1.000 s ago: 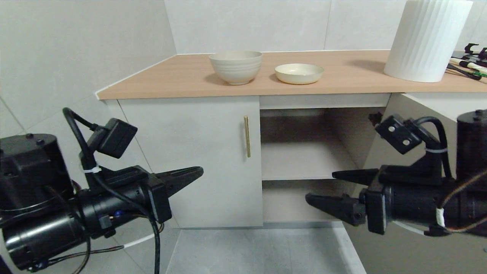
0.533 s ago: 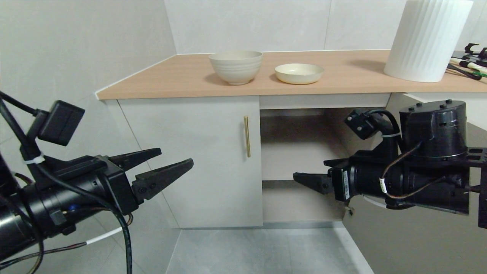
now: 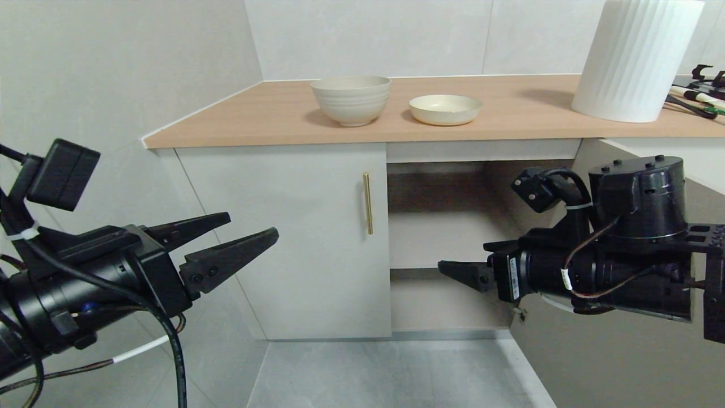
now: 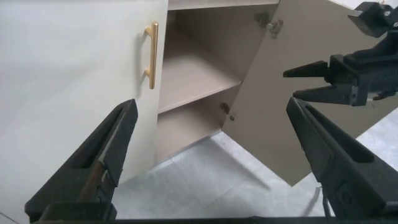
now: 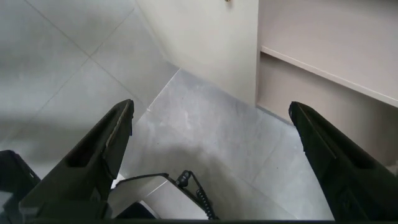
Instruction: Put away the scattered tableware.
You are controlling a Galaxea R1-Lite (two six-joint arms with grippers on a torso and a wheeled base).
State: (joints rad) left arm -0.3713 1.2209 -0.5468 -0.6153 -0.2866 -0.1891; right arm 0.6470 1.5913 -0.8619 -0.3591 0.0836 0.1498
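cream bowl (image 3: pixel 351 100) and one shallow dish (image 3: pixel 445 109) sit side by side, not touching, near the wooden desk's (image 3: pixel 255 122) front edge. well below them, the left gripper (image 3: pixel 253 224) hangs released, jaws spread, before the closed door (image 3: pixel 294 238). the right gripper (image 3: pixel 461 258), likewise released, hangs before the open cabinet (image 3: pixel 442 192) and its one shelf (image 3: pixel 447 243). bare floor (image 3: pixel 385 374) lies beneath. one white vase (image 3: pixel 637 56) stands farther right.

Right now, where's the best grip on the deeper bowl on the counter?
Probably the rim of the deeper bowl, from above: it stands upright and open, so one finger can drop inside and one outside. Its rounded wall looks wide for a side pinch.
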